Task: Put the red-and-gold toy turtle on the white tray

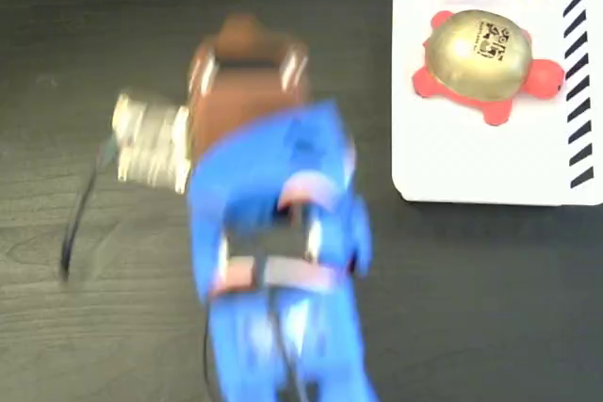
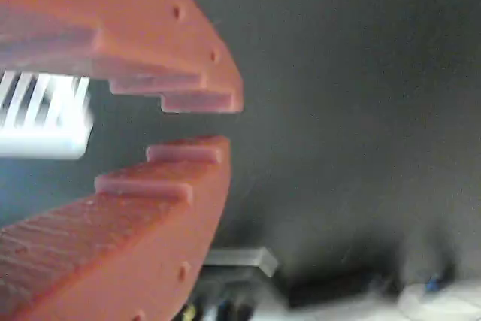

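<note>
- Item 1, gripper (image 2: 225,125): in the wrist view you see 2 red-brown stepped fingers (image 2: 135,216) with a narrow gap between their tips. Nothing sits in that gap, so the jaws stand slightly parted and empty.
- Item 2, same gripper in the fixed view (image 1: 240,40): it shows as a blurred brown shape at the top end of the arm, above the dark table. You cannot read the jaw state from this view.
- Item 3, blue arm (image 1: 278,261): it runs from the bottom edge up to the gripper and is heavily blurred. A silver motor block (image 1: 151,141) sits on its left side, with a black cable (image 1: 80,209) trailing down from it.
- Item 4, red-and-gold toy turtle (image 1: 482,56): you find it well to the right of the gripper, apart from it. It rests upright on the tray's upper part, gold shell up, code sticker showing, red head pointing right.
- Item 5, white tray (image 1: 471,171): it lies flat to the right of the arm, with black diagonal stripes along its top and right edges. In the wrist view you see a striped white corner (image 2: 45,122) behind the fingers, at the left.
- Item 6, dark table (image 1: 94,327): wood grain shows beneath the arm.
</note>
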